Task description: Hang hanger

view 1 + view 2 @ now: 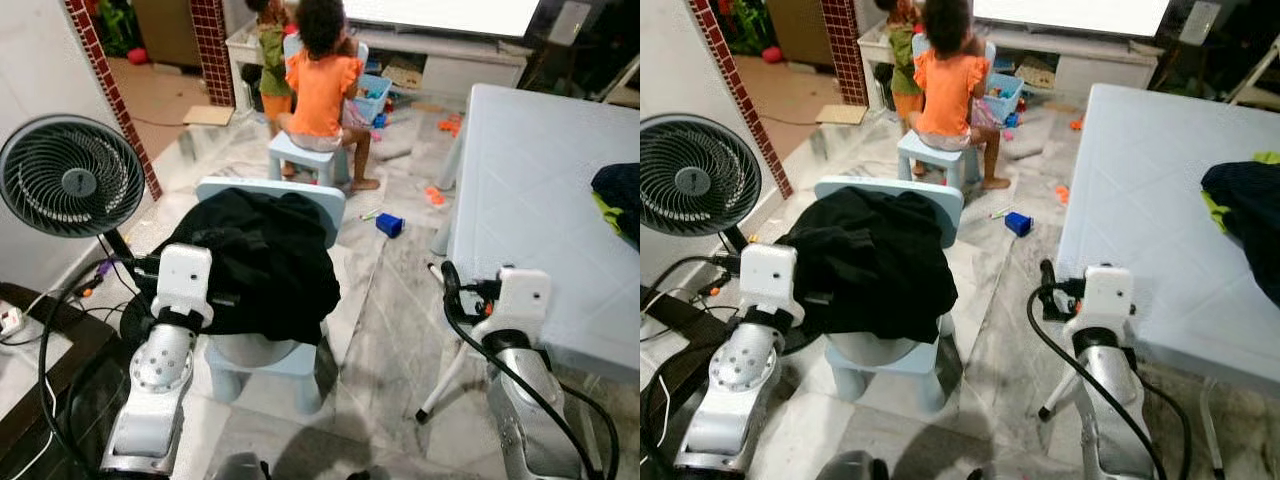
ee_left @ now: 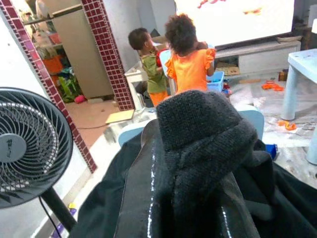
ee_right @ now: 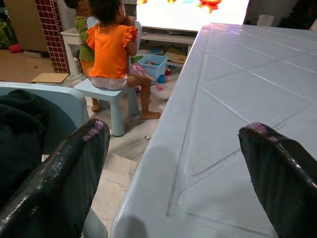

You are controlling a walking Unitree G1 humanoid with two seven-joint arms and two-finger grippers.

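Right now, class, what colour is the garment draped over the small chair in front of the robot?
Black. The garment on the pale blue chair shows best in the left eye view.
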